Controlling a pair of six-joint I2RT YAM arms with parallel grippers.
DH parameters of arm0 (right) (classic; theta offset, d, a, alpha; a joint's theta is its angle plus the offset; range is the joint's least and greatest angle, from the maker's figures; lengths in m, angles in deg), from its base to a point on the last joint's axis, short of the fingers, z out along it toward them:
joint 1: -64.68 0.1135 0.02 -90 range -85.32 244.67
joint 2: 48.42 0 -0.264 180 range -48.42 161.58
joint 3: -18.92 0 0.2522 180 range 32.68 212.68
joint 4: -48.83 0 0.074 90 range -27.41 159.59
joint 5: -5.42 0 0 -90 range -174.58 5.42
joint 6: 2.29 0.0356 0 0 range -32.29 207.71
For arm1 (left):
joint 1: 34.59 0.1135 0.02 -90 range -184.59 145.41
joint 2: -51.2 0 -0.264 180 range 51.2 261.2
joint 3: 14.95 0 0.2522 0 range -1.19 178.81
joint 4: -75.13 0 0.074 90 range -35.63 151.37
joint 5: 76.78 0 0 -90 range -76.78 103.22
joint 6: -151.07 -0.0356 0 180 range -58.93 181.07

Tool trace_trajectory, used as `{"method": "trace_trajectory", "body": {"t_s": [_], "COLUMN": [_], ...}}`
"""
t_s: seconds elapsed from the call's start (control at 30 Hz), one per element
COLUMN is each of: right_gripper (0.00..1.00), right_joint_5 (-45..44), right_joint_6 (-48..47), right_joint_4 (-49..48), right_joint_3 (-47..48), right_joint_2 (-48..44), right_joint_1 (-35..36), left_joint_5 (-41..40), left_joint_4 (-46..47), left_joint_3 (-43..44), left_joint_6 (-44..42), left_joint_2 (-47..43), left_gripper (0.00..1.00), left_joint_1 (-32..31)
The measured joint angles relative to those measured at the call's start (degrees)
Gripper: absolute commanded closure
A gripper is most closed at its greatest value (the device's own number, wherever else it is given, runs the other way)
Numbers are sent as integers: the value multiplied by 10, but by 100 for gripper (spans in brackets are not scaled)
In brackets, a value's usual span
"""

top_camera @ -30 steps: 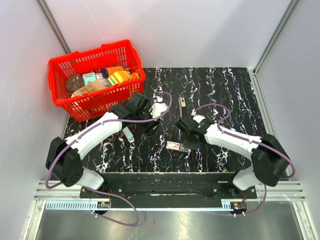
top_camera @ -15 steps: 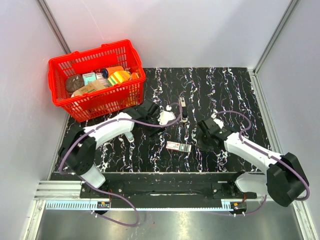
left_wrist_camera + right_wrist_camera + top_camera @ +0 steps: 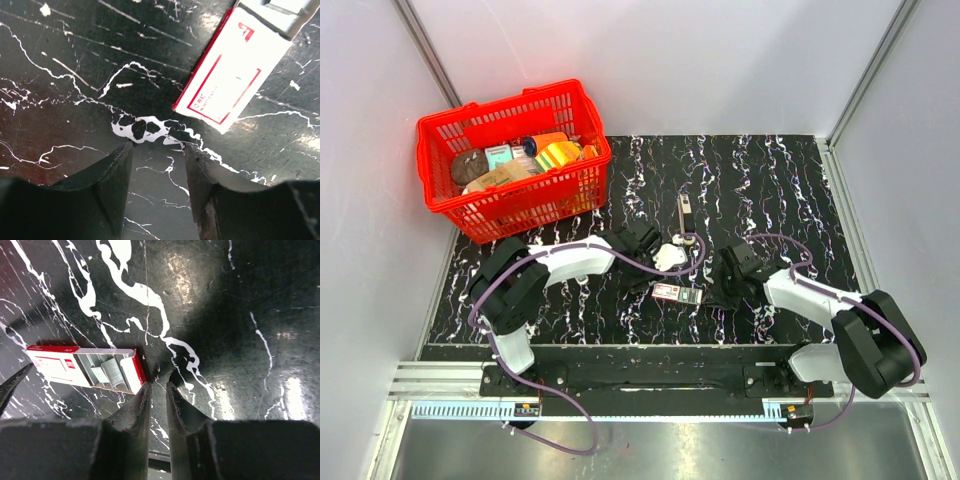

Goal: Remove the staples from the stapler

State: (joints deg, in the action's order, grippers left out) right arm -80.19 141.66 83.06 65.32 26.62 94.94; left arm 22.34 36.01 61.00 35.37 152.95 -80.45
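The slim stapler (image 3: 683, 211) lies on the black marble table behind the middle, apart from both grippers. A red-and-white staple box (image 3: 677, 292) lies open in front of it, with strips of staples (image 3: 107, 372) inside. My left gripper (image 3: 655, 278) is open and empty, low over the table just left of the box (image 3: 235, 70). My right gripper (image 3: 716, 296) is empty, its jaws almost together with a thin gap, just right of the box (image 3: 85, 367). The stapler does not show in either wrist view.
A red basket (image 3: 442, 135) full of packets stands at the back left. Purple cables loop over both arms near the middle. The table's front edge (image 3: 640, 347) runs just before the arm bases.
My left gripper has swung right and forward, from near the basket to beside the staple box. My right gripper has lowered a little by the box and now sits to its right.
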Motion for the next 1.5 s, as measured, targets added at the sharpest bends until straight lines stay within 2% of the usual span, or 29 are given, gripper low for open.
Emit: {"method": "trace_trajectory", "body": {"t_s": [0.23,0.87,1.5], "right_gripper": [79,83,84], "right_joint_5": [28,104,147], "right_joint_6": [1,2,-8], "right_joint_4": [-38,-132,-166], "right_joint_3": [-9,-4,37], "right_joint_2": [12,76,143], "right_joint_1": [-7,-8,1], "left_joint_5": [-12,-19,-28], "left_joint_4": [14,18,17], "left_joint_3": [0,11,10], "left_joint_6": [0,3,2], "left_joint_2": [5,14,12], "left_gripper": [50,50,50], "left_joint_1": [-21,-29,-30]}}
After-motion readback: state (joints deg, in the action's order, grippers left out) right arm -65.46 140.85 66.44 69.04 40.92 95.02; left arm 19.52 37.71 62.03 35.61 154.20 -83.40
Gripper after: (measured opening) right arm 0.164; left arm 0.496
